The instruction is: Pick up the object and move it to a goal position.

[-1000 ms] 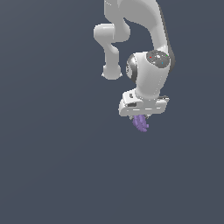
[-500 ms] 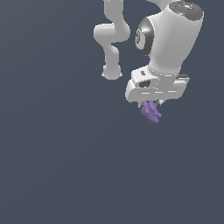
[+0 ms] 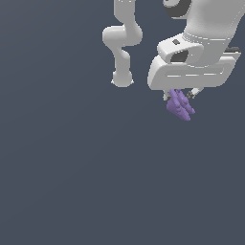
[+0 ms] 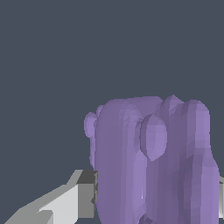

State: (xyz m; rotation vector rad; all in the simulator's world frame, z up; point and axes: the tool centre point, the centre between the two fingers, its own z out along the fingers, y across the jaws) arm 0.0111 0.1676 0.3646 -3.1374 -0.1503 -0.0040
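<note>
Exterior view shows me the white Panda arm with its broad white gripper [image 3: 181,97] holding the small, knobbly, matte purple object [image 3: 180,105], which hangs just beneath the hand with nothing but plain grey backdrop around it. I take it the piece is carried clear like this so it can travel to the goal without snagging; no goal marker is visible to me. On the wrist view the purple object [image 4: 151,162] fills the space between the fingers, and the grey pad of one finger [image 4: 86,194] presses its flank, so the jaws are closed only as far as the lump allows, clamped on it. The opposite finger barely shows at the frame edge.
</note>
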